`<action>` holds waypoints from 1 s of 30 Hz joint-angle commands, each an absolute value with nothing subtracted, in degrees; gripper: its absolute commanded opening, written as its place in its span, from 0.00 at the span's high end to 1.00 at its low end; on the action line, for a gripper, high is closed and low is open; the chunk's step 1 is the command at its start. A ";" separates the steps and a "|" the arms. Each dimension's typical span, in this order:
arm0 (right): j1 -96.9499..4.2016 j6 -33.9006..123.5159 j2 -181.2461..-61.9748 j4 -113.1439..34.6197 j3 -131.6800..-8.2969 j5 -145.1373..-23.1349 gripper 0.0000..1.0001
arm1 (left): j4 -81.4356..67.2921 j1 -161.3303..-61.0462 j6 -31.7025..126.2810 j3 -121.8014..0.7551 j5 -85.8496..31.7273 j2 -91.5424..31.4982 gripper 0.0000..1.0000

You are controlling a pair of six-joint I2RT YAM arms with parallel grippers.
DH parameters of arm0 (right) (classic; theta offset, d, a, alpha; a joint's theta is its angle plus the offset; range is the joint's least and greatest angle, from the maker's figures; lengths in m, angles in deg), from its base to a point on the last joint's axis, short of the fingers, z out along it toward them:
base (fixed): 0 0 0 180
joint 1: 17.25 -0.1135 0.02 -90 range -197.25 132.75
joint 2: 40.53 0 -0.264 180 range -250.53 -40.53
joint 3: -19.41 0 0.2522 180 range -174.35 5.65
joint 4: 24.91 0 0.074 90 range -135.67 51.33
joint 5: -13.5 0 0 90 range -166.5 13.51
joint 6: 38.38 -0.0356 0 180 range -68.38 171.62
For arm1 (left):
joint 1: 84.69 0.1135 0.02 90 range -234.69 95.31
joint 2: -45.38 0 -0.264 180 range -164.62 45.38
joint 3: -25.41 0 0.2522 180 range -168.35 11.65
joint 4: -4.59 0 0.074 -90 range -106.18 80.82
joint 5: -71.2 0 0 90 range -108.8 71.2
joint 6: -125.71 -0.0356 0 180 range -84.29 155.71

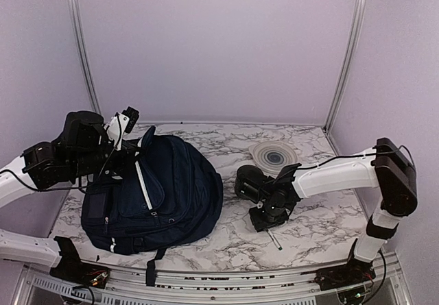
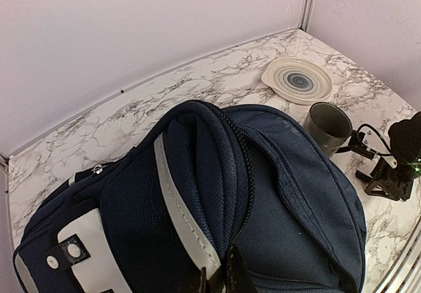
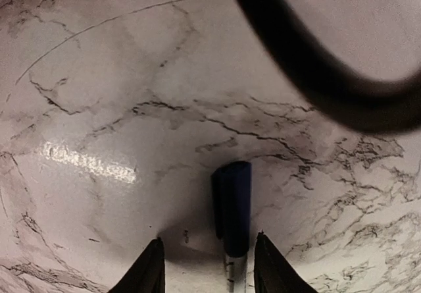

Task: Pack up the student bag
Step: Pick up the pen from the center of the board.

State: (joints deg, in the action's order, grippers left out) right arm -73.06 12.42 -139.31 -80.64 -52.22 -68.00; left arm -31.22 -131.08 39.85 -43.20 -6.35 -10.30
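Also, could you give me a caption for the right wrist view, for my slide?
Right hand open over the marble table, a blue-capped pen lying between its fingers.

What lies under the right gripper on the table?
A blue pen lies on the marble table between the open fingers of the right gripper. Its near end leaves the wrist view; from above the gripper covers most of it.
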 commanded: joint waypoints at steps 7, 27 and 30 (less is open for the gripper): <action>-72.80 11.34 -139.07 -83.12 -47.88 -70.10 0.77 | -27.24 -130.39 39.76 -44.16 -4.03 -8.13 1.00; -79.96 29.08 -124.69 -71.43 -60.27 -83.59 1.00 | -27.60 -130.39 39.65 -45.35 -4.83 -8.16 1.00; -80.00 31.89 -122.87 -60.34 -63.22 -91.41 1.00 | -28.24 -130.39 39.96 -45.57 -5.66 -7.98 1.00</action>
